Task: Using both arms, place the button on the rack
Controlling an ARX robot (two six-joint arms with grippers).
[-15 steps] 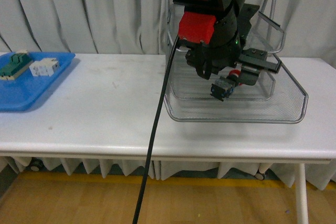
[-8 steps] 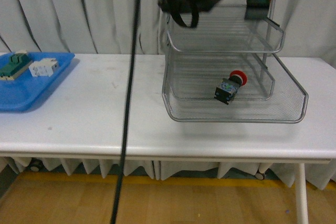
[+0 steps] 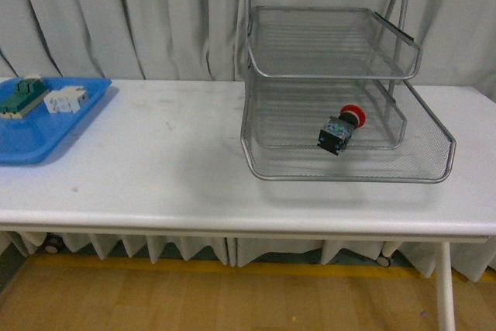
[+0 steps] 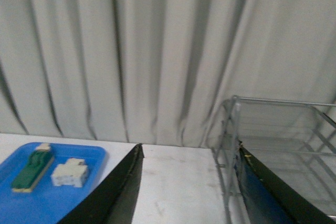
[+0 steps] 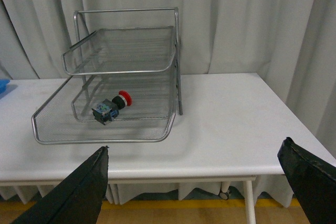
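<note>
The button (image 3: 341,129) lies on its side inside the rack (image 3: 333,77), under the top tier, in the bottom tray. Left gripper (image 4: 189,148) and right gripper (image 5: 195,145) are spread, empty, with fingers cut off at the frame edge.

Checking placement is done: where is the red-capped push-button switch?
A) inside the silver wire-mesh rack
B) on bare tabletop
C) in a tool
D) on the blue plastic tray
A: the red-capped push-button switch lies inside the silver wire-mesh rack, with nothing gripping it.
</note>
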